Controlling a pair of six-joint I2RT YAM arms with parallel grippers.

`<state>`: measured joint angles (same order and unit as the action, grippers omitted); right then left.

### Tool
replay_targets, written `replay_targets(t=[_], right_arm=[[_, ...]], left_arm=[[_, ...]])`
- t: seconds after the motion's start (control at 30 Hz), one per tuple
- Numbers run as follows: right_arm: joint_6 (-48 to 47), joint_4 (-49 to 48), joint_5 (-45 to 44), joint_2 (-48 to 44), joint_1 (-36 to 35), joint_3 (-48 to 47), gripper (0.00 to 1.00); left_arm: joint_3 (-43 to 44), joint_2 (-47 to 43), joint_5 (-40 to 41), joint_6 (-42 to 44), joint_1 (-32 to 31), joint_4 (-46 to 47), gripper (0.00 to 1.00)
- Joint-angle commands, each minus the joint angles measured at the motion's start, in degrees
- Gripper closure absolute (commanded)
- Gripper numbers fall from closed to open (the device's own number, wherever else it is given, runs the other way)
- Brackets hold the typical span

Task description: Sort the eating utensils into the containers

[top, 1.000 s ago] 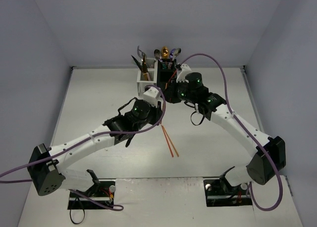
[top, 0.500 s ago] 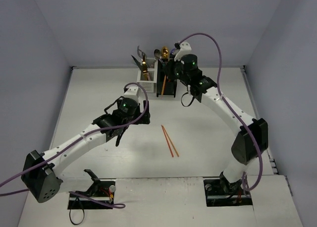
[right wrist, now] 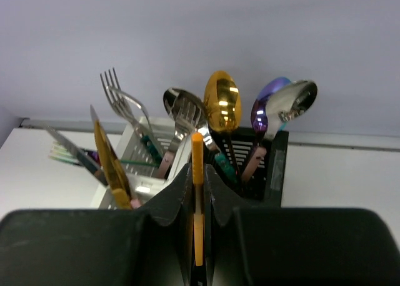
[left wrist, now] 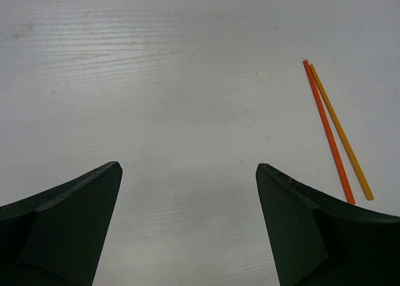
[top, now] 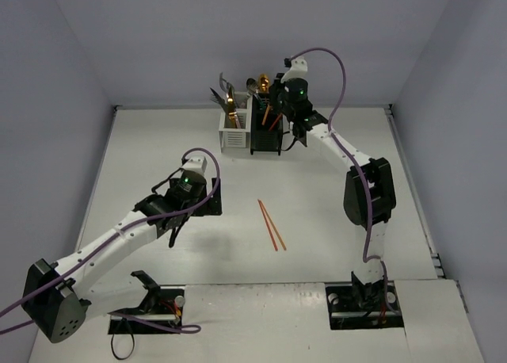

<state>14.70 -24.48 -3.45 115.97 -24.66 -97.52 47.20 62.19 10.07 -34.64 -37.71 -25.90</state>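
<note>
Two joined caddies, the white caddy (top: 232, 133) on the left and the black caddy (top: 266, 139) on the right, are set at the far edge of the table (top: 158, 165). Forks (right wrist: 120, 93) and knives, one of them a gold knife (right wrist: 107, 155), are stood upright in the white caddy. A gold spoon (right wrist: 222, 105), a purple spoon (right wrist: 265, 108) and a silver spoon (right wrist: 294, 98) are stood in the black caddy. Two chopsticks, an orange-red chopstick (left wrist: 328, 133) and a yellower chopstick (left wrist: 342, 133), are laid nearly touching on the table, well apart from the caddies. A third chopstick (right wrist: 197, 192) is clamped upright in the right gripper (right wrist: 197, 173), near the caddies.
</note>
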Motion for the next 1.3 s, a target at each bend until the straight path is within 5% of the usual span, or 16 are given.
replay_targets(t=[0.0, 0.23, 0.47, 0.67, 0.93, 1.27], right_arm=[[-0.33, -9.88, -2.64, 2.07, -0.39, -6.18, 1.00], [0.59, -10.59, -2.70, 4.77, -0.58, -5.25, 0.97], [-1.43, -9.01, -1.35, 1.72, -1.09, -1.50, 0.56], [-5.88, -1.14, -1.55, -6.32, -1.18, 1.22, 0.38], [-9.94, 13.93, -5.44, -23.27, -1.80, 14.25, 0.25], [-11.31, 34.96, -1.01, -34.14, -7.20, 29.18, 0.25]], left_arm=[[1.12, -1.17, -1.02, 0.69, 0.74, -0.66, 0.13], [0.96, -1.10, -1.47, 1.58, 1.59, -0.81, 0.13], [0.83, -0.67, -1.81, 1.41, 1.98, -0.12, 0.13], [1.39, -0.06, -1.98, 2.36, 3.07, 0.49, 0.13], [2.88, 0.83, -2.65, 4.39, 5.21, 1.38, 0.13], [1.65, -2.68, -3.32, 9.20, 7.30, 2.50, 0.13]])
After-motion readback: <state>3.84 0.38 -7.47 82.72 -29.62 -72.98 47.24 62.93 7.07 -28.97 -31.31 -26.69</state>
